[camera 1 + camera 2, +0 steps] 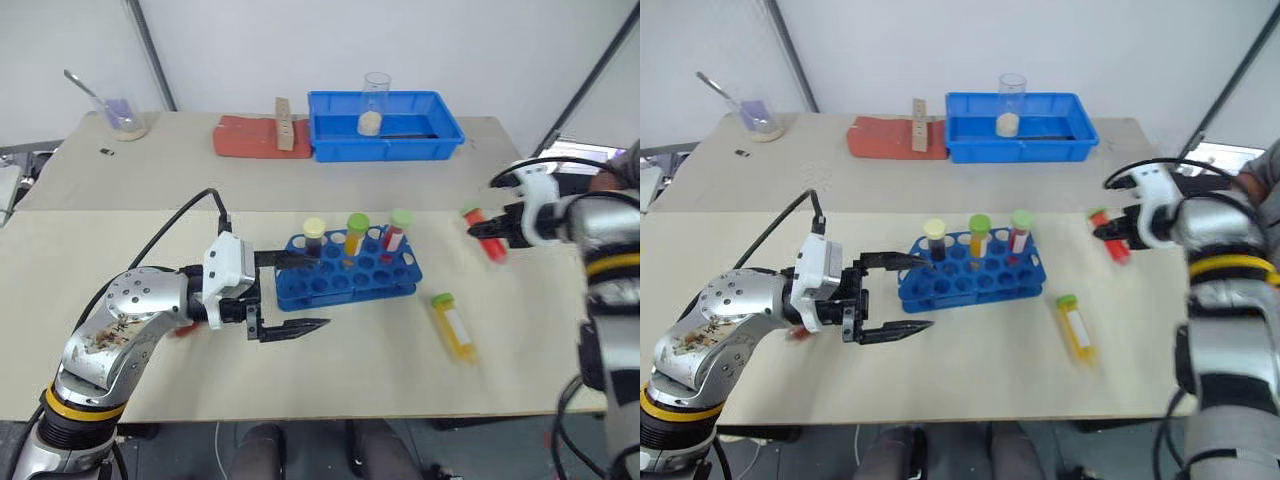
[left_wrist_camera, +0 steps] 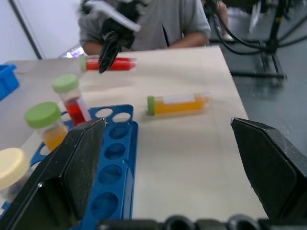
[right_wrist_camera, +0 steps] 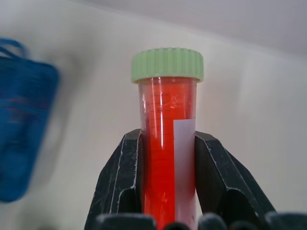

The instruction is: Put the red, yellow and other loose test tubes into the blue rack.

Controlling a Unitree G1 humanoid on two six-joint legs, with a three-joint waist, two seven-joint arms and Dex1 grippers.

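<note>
Above the table [image 1: 120, 250], the red tube [image 3: 168, 143] is pinched by the right gripper [image 1: 493, 231]; the left gripper [image 1: 895, 296] is spread wide.

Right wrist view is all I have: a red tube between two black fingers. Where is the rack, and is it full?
Observer: The blue rack stands mid-table, between the two grippers; three capped tubes stand in its back row, and most holes are free.
Operator: Any loose tubes left?
Observer: One yellow tube lies flat on the table, right of the rack.
Operator: What is the other arm doing?
Observer: The left gripper is open, just left of the rack, holding nothing.
Operator: Is my tube off the table?
Observer: Yes, the right gripper holds the red tube above the table.
</note>
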